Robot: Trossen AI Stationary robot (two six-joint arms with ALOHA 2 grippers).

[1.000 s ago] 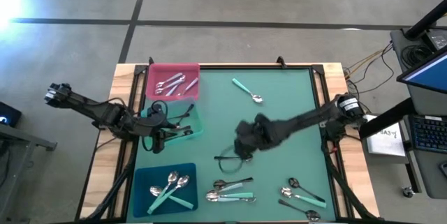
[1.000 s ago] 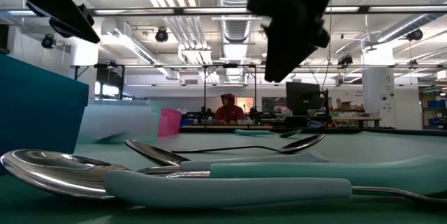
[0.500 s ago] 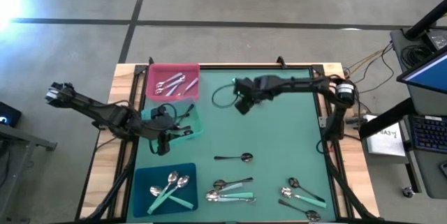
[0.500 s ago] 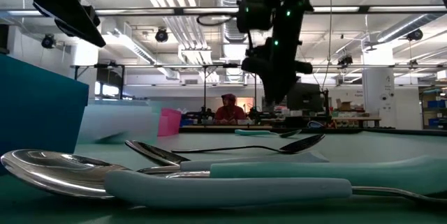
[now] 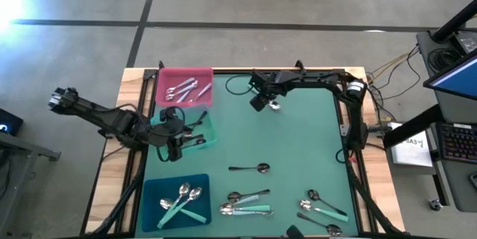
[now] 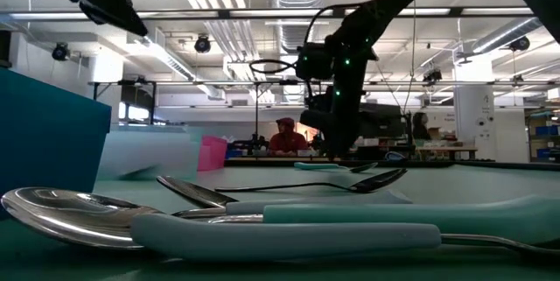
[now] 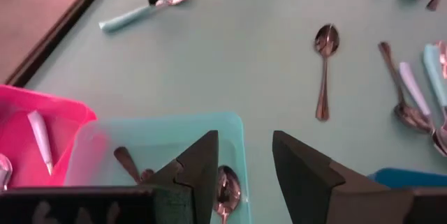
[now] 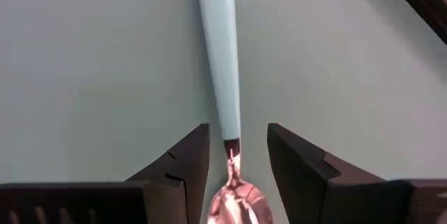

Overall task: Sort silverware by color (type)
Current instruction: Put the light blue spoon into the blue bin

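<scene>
Right claw (image 8: 234, 155) released, straddling teal-handled spoon (image 8: 222, 77) nr far edge of desk (image 5: 313, 150), not gripping. Left claw (image 7: 244, 165) released, empty, above green tray (image 7: 140, 137) at left edge.

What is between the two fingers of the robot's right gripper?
In the right wrist view, the open right gripper straddles a teal-handled spoon lying on the green mat, fingers either side of its neck, not yet closed on it.
</scene>
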